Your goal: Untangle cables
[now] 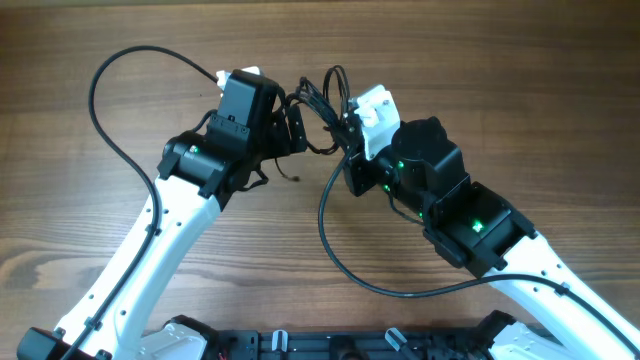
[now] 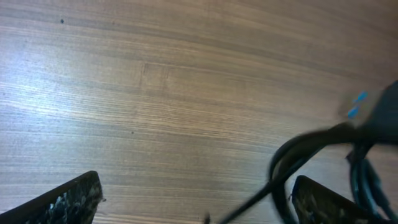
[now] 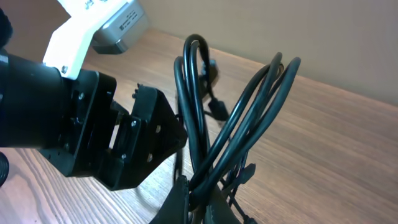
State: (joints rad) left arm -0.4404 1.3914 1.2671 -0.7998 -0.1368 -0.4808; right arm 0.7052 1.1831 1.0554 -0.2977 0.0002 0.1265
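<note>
The cables are a bundle of thin dark loops held up off the wooden table between the two grippers. In the right wrist view the cable loops stand up from my right gripper, which is shut on the base of the bundle. My right gripper also shows in the overhead view. My left gripper is right beside the bundle on its left. In the left wrist view the left gripper is wide open; a cable strand crosses close to its right finger, not clamped.
A thick black arm cable arcs over the table at back left. Another thick arm cable curves across the table in front of the right arm. A loose thin cable end hangs near the left arm.
</note>
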